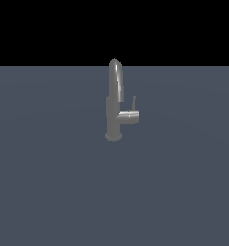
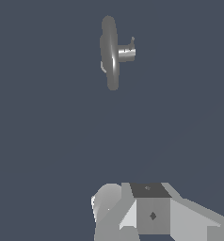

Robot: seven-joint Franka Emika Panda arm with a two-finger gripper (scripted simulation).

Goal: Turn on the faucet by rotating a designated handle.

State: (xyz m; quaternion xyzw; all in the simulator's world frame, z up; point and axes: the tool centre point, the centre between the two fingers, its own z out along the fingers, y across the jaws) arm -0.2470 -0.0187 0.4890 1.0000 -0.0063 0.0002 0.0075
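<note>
Exterior view: the faucet (image 1: 114,103) stands upright, alone on the grey floor (image 1: 49,182), with the handle (image 1: 133,102) poking up from its side stub on the exterior view's right. No arm here. Wrist view only: the gripper (image 2: 151,212), well apart from the faucet; jaw opening — cannot tell.

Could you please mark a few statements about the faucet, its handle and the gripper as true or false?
1. The faucet stands upright on the grey surface. True.
2. The handle sits at the end of the side stub, on the exterior view's right. True.
3. The gripper is clamped on the handle. False: the wrist view shows it well away from the faucet, touching nothing.
4. The handle is thicker than the spout. False: it is a thin rod, far slimmer.
5. The arm is visible in the exterior view. False: only the faucet shows there.
</note>
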